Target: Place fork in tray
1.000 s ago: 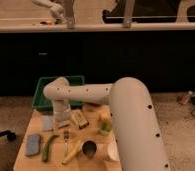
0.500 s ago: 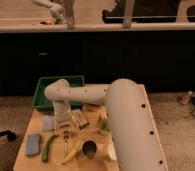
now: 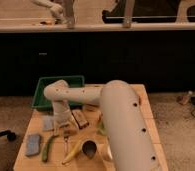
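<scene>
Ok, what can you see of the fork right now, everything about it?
The fork is a small, slim, pale metallic piece lying flat on the wooden table, its length running roughly toward the near edge. Tines and handle end cannot be told apart. It sits between a green vegetable and the banana, touching neither as far as shows. The gripper, open, hangs just above its far end; contact is unclear. It is outside the green tray.

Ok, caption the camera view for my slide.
Gripper, fingers open, poised over the fork on the wooden table, green tray behind.
</scene>
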Robot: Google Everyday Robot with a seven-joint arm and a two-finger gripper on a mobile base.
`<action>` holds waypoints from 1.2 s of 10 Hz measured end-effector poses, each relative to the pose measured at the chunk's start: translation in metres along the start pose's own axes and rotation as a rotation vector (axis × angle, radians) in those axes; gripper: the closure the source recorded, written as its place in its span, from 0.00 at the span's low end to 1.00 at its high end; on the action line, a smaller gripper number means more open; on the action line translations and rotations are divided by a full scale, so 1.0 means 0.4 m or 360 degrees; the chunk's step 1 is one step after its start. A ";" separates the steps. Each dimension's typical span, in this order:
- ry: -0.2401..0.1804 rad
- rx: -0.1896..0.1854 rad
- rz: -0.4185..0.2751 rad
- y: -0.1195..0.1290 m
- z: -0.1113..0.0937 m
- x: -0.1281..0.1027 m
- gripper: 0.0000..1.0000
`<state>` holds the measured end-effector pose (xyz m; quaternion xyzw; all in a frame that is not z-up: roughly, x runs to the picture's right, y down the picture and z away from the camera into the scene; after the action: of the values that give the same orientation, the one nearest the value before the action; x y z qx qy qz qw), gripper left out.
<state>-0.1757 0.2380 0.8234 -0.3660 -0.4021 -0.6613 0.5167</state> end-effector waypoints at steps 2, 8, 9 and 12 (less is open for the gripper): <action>-0.0020 0.0007 -0.0003 0.003 0.006 0.011 0.20; -0.0079 0.0045 -0.0036 0.008 0.026 0.031 0.34; -0.0090 0.0046 -0.0048 0.010 0.027 0.032 0.46; -0.0104 0.0054 -0.0068 0.007 0.028 0.034 0.74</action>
<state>-0.1751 0.2424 0.8408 -0.3698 -0.4377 -0.6530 0.4952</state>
